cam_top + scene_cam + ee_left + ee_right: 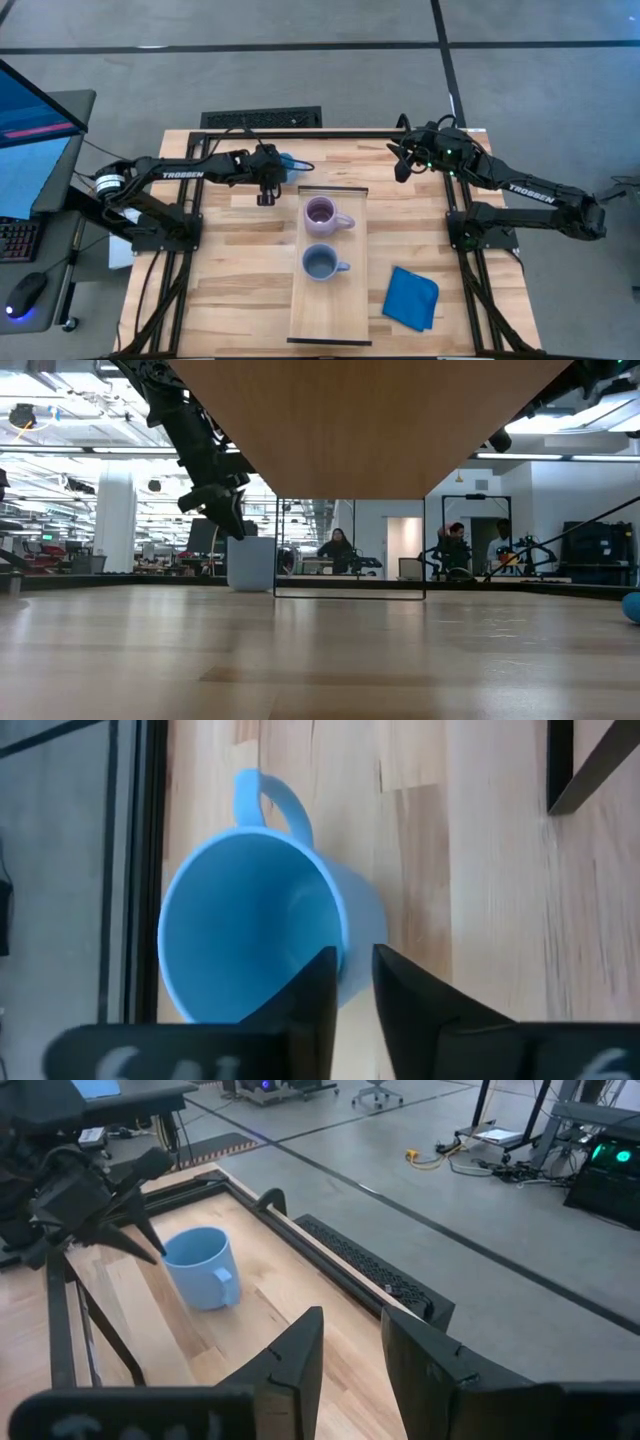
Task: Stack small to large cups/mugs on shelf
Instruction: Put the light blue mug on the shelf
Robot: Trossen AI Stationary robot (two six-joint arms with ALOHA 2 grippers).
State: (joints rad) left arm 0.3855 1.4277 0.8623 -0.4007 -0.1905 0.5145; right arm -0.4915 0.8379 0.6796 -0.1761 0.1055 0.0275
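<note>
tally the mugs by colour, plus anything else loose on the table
pale purple mug: 1
grey-blue mug: 1
light blue mug: 1
blue cloth: 1
total: 4

2 mugs (pixel 324 240) on shelf (pixel 328 315)

Your light blue mug (pixel 289 161) mostly hidden under the left arm from above, its lower rim covered by the gripper in the wrist picture, people (pixel 340 550) beyond the table too small to make out
</note>
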